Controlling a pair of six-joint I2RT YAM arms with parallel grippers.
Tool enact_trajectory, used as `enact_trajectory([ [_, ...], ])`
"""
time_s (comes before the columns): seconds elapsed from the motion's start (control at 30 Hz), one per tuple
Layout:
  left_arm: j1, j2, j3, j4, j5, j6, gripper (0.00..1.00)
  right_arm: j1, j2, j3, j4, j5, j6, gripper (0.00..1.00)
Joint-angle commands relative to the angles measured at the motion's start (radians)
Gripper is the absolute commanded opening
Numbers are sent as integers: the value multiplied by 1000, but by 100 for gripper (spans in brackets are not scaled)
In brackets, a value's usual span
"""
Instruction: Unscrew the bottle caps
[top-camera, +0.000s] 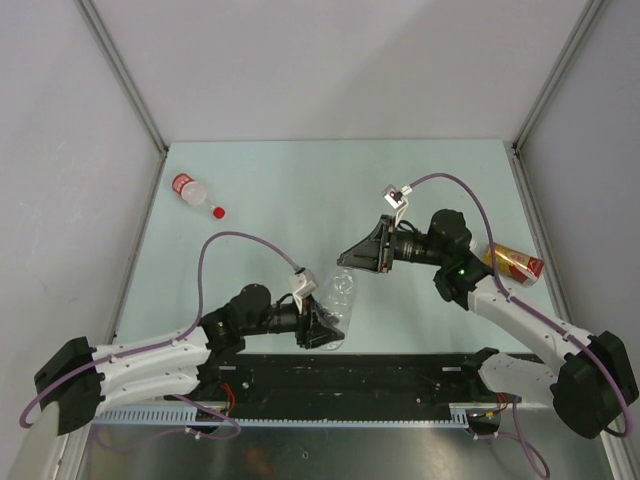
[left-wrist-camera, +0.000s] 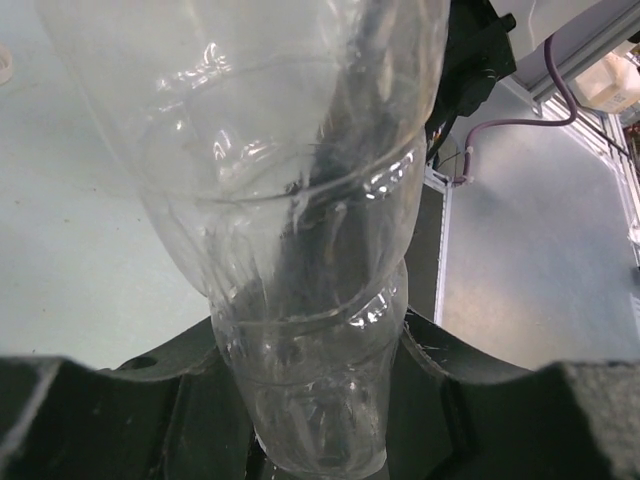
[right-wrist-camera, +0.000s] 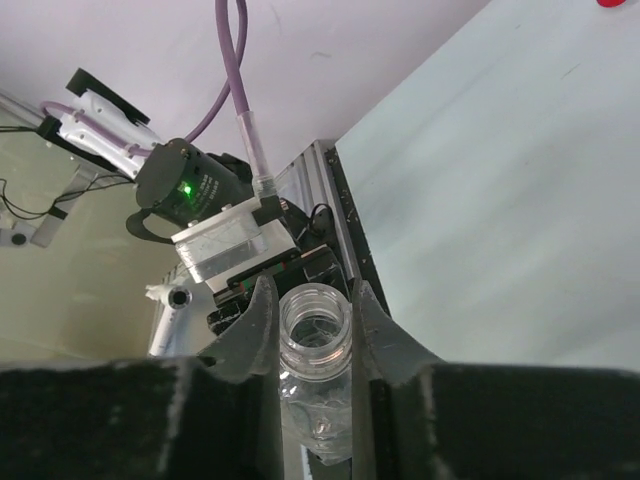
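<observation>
Gripping the crinkled bottle (top-camera: 342, 293) low on its body, the left gripper (top-camera: 325, 328) holds it near the front middle of the table (top-camera: 300, 180). In the left wrist view the left gripper (left-wrist-camera: 315, 420) has both fingers (left-wrist-camera: 110, 410) pressed against the clear plastic of the crinkled bottle (left-wrist-camera: 290, 200), which fills most of that view.

The right gripper (top-camera: 345, 257) meets the bottle's upper end from the right. In the right wrist view the right gripper (right-wrist-camera: 315, 330) has the neck (right-wrist-camera: 316, 318) between its fingers (right-wrist-camera: 262, 330). The mouth is open, with no cap on it. The fingers lie close along both sides of the neck; whether they press on it cannot be told.

A red-label bottle (top-camera: 188, 187) lies at the far left of the table, with a red cap (top-camera: 218, 212) on its neck. An amber bottle (top-camera: 512, 262) lies at the right edge, partly behind the right arm, its top hidden.
</observation>
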Motion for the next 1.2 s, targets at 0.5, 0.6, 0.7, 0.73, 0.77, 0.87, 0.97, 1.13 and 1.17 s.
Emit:
enact_trajectory([
  [0.5,-4,-196,36,-125,-291,-3,99,27,-45,106,-246,53,-196,0],
  [0.6,-5,-253,47,-204,-356,-6,99,23,-51,139,-349,118,-275,0],
  [0.7,-4,-297,81,-299,-410,-12,99,25,-77,166,-451,240,-345,0],
  [0.73,-4,-311,84,-315,-417,-13,99,27,-91,172,-469,288,-363,0],
  [0.77,-4,-324,84,-323,-421,-15,99,28,-104,178,-483,330,-385,0],
  [0.87,-4,-357,75,-330,-419,-19,100,37,-140,191,-519,437,-466,0],
  [0.97,-4,-366,71,-333,-402,-24,99,44,-181,192,-528,535,-532,0],
  [1.13,-5,-339,71,-333,-370,-26,99,53,-227,191,-499,643,-624,0],
  [1.17,-4,-331,73,-334,-365,-22,100,54,-230,191,-488,657,-639,0],
])
